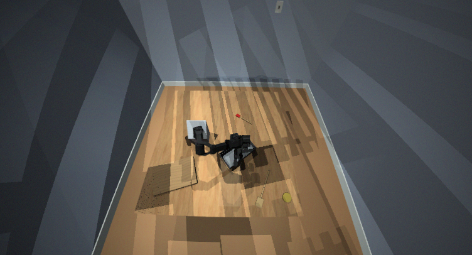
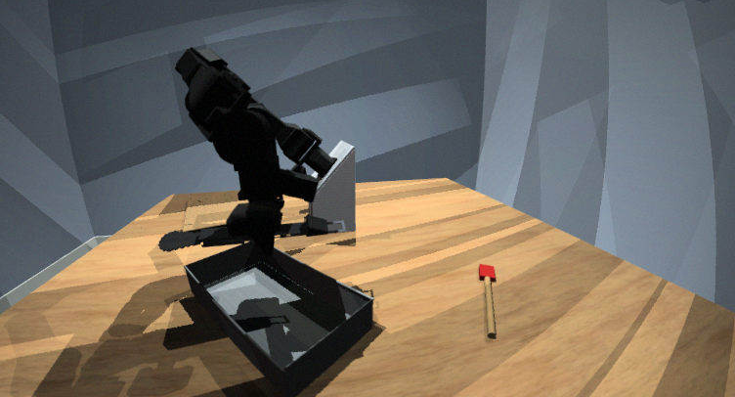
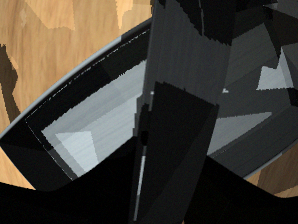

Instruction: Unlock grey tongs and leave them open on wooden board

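Exterior view: the pincer grips the tongs nearly level, scalloped tips toward frame left.

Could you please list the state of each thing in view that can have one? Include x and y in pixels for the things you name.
Gripper (image 2: 262, 242): fingers shut on the tongs.
Tongs (image 2: 205, 236) (image 3: 187, 100): held above the roasting tin, roughly level; arms look closed together, lock state not visible.
Roasting tin (image 2: 329, 337) (image 3: 75, 75): upright, uncovered.
Wooden board (image 1: 175, 173): flat on the table, the tongs not on it.
Red-headed brush (image 1: 244, 119) (image 2: 489, 306): lying on its side.
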Available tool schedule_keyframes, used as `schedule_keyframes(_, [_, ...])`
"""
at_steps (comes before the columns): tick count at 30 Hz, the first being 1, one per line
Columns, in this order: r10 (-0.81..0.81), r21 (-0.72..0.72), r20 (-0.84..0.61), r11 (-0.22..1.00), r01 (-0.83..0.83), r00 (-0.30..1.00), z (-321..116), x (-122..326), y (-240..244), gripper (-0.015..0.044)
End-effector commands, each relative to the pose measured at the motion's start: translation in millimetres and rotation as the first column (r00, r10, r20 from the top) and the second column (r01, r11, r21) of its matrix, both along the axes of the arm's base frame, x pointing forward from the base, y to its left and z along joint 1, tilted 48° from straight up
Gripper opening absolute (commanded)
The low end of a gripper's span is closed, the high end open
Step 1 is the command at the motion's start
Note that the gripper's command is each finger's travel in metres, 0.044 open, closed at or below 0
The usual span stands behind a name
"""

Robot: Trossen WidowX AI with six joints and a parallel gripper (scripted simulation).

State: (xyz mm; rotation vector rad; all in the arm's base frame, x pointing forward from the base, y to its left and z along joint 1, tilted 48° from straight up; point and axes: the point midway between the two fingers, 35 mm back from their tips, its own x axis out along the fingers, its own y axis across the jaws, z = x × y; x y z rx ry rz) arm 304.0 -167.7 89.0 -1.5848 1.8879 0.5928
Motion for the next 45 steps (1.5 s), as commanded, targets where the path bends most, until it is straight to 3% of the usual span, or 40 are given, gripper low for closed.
schedule_keyframes(1, [-0.1, -0.006, 0.104, 0.995, 0.101, 0.99, 8.4, -4.9, -5.3, -0.015])
schedule_keyframes(12, [-0.39, 0.042, 0.414, 0.911, 0.41, 0.823, 28.4, -17.1, -20.2, -0.015])
schedule_keyframes(24, [-0.596, 0.198, 0.667, 0.72, 0.665, 0.447, 50.1, -32.8, -35.2, -0.015])
schedule_keyframes(35, [-0.639, 0.404, 0.769, 0.494, 0.77, 0.007, 69.6, -49.0, -47.1, -0.015])
schedule_keyframes(45, [-0.547, 0.609, 0.738, 0.288, 0.739, -0.395, 87.0, -65.1, -56.4, -0.015])
